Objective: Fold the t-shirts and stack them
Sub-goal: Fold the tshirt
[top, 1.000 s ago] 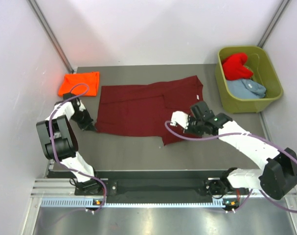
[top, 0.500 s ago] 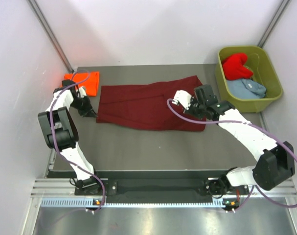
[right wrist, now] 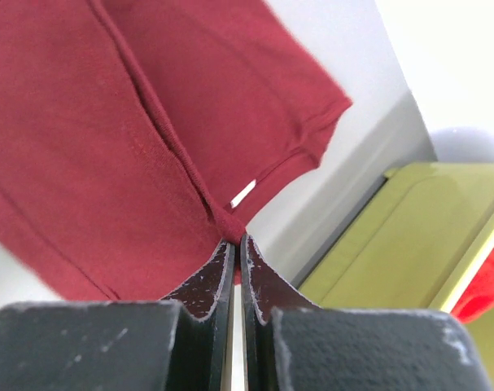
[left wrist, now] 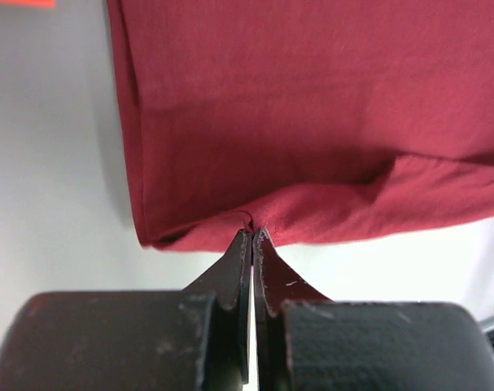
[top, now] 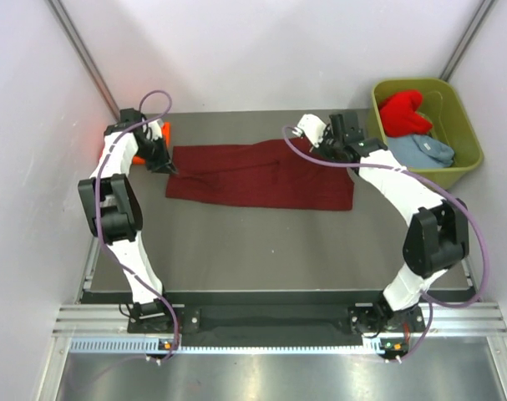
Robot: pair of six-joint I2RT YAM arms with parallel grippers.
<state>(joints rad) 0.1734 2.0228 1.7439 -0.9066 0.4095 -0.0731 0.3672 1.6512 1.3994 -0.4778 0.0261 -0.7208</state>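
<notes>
While the dark maroon t-shirt (top: 261, 175) lies as a long doubled band across the far half of the table (top: 261, 251), its near edge, lifted toward the far side, is held at both ends.

Left gripper (left wrist: 252, 238): the jaws are pressed together on a small pucker of hem at the shirt's left end. Only a thin bite of cloth is seen between the tips.

Right gripper (right wrist: 234, 241): the jaws are pressed together on a seam ridge at the right end, just beside a white label (right wrist: 243, 193).

Orange t-shirt (top: 163, 129): it is placed at the far left corner, largely hidden behind the left arm.

Red t-shirt (top: 402, 113) and grey-blue t-shirt (top: 420, 150): they are kept in the olive-green tub (top: 466, 134) at the far right, not yet folded.

Risks, as judged:
- A slip may be expected at the left pinch, since so little cloth is gripped. The edge would then drop unevenly.
- If only the upper layer is caught, the layers may be pulled apart when the edge is set down.
- A skewed fold may be produced if the two ends are released at different heights.
- The orange shirt may be nudged by the left arm, which is close beside it.
</notes>
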